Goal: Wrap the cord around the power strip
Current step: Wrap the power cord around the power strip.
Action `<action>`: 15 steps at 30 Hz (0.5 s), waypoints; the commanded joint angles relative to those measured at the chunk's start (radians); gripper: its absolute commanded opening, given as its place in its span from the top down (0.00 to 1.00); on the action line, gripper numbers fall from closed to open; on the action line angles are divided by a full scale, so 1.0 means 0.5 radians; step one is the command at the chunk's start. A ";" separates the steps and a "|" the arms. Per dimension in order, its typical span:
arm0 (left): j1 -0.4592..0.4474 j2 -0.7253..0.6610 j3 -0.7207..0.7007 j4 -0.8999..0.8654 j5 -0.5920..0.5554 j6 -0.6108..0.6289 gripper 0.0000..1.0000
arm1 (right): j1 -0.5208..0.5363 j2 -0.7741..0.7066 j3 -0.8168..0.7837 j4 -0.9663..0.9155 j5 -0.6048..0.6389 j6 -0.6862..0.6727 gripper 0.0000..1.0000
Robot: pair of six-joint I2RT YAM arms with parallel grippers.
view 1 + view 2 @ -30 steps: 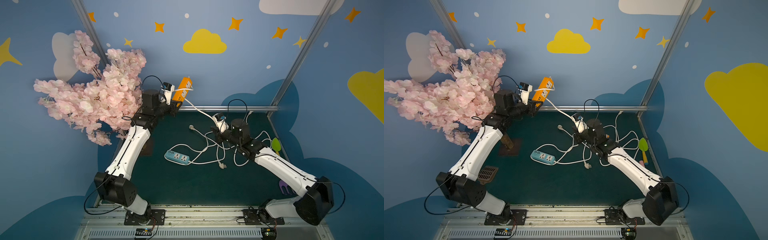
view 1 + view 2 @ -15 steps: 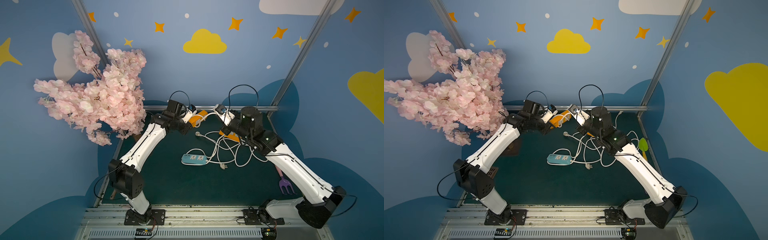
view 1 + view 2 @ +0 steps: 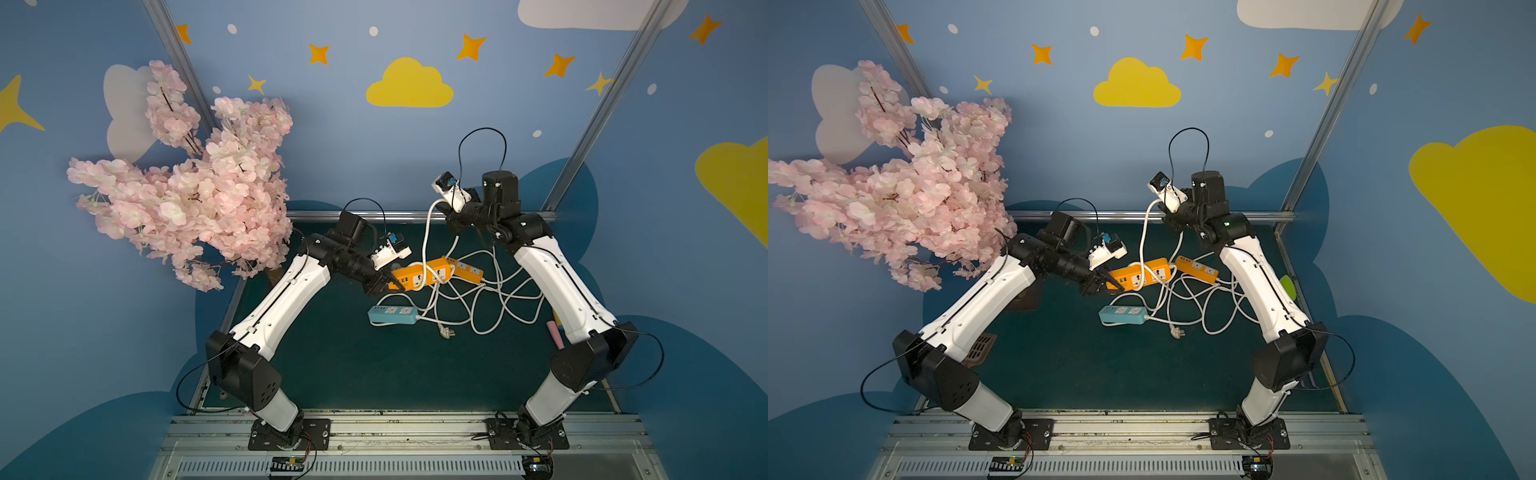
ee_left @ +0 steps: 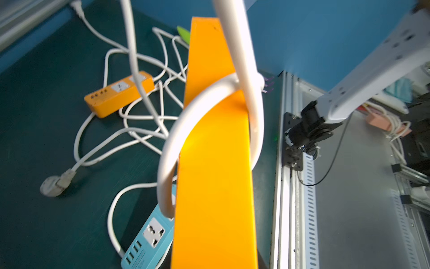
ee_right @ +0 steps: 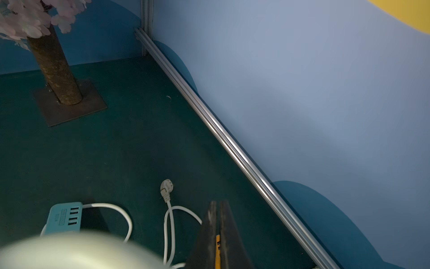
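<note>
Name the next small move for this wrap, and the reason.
Probably: the right claw carries the cord down and under the orange power strip for another turn. Only one loop circles it; the left claw grips its end, and the cord rises to the raised right claw.

The right arm [image 3: 557,282] half hides a pink thing [image 3: 556,333] at 3 o'clock; cord [image 5: 69,251] blurs white in right wrist view.
</note>
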 commanded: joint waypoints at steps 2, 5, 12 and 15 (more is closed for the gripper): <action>-0.006 -0.144 -0.061 0.286 0.535 -0.047 0.97 | -0.114 0.118 0.030 0.063 -0.496 0.285 1.00; -0.003 -0.233 -0.209 0.782 0.613 -0.360 0.98 | -0.139 0.130 -0.139 0.282 -0.645 0.530 0.96; 0.087 -0.331 -0.238 1.608 0.455 -0.944 0.97 | -0.141 0.122 -0.617 0.819 -0.452 1.089 0.65; 0.127 -0.345 -0.155 1.682 0.358 -1.011 0.97 | -0.131 0.171 -0.775 0.892 -0.381 1.243 0.58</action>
